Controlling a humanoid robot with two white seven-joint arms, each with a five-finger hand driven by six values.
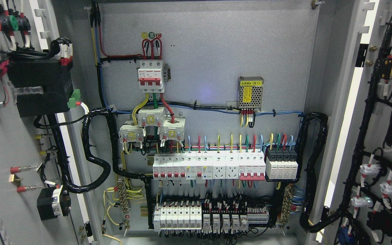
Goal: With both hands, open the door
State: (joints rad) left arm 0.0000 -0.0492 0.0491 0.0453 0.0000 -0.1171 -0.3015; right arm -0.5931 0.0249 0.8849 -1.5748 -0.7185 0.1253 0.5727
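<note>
Neither robot hand shows, so finger state cannot be told. From left to right: the grey metal left door leaf (2,149) stands swung wide, the wired back panel (216,68) lies exposed, and the grey right door leaf (386,102) is likewise open. Judged nearly done; any further push should stay on bare metal, clear of wiring.

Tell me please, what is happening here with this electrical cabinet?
Nothing is being handled at this moment: neither robot hand shows in the head view. Both doors already stand wide open, the left door swung to the left and the right door to the right. Between them the back panel is exposed, with rows of breakers and a small power supply.
</note>
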